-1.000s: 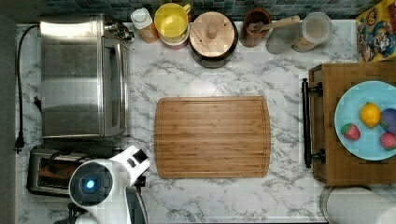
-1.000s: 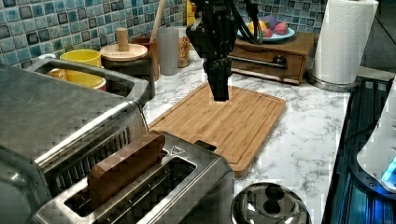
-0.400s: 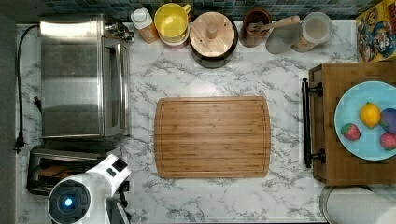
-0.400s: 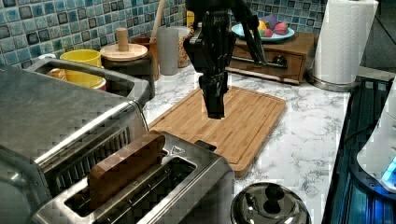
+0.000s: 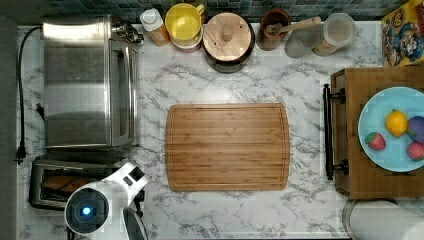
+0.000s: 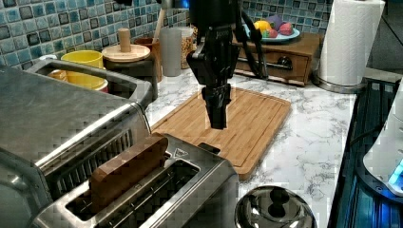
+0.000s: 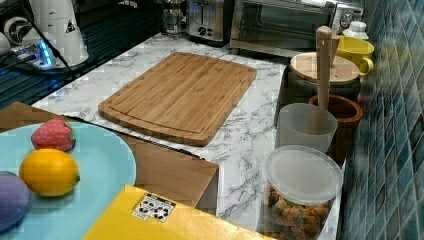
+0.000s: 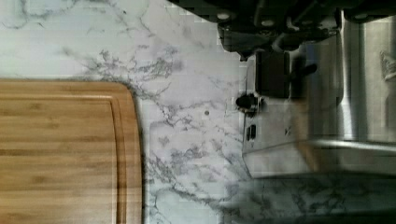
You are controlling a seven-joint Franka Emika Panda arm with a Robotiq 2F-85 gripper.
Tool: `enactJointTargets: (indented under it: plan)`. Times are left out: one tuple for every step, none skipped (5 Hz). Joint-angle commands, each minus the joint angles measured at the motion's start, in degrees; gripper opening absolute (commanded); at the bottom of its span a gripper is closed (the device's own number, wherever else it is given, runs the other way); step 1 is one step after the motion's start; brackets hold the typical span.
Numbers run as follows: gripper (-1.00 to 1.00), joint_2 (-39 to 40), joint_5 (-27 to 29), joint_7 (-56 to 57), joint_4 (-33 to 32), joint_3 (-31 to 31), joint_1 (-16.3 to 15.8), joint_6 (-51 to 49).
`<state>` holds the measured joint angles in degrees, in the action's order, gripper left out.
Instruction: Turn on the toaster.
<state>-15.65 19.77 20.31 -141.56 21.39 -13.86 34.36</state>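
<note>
toaster [image 6: 142,194], toaster oven [image 5: 87,82] beside, cutting board [image 5: 227,147] near

The arm [image 5: 102,207] is seen from above in the top view as a white wrist housing with a glowing blue ring, placed at the top view's lower left. In the left view the black gripper [image 6: 218,121] is hung straight down from the wrist, its fingers [image 6: 217,107] pointed downward and pressed close together, with nothing held between them. No contact with any surface is made.
</note>
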Motion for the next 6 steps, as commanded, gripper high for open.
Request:
enactJointTargets:
  plan:
    - [-1.00, 1.93, 9.19, 10.45, -2.25, -1.13, -2.24, 6.52]
    - [-1.00, 2.44, 9.85, 10.22, -1.20, -0.53, -1.13, 7.05]
    - [-1.00, 6.02, 6.01, 8.02, 0.67, 0.33, -0.30, 7.10]
    - [-1.00, 10.63, 2.11, 5.40, 1.78, 1.82, 0.57, 8.58]
    - [-1.00, 16.77, -2.09, 2.37, 3.43, 2.01, 0.80, 9.29]
    - [-1.00, 22.88, -3.71, 1.06, 4.21, 0.53, 0.29, 10.33]
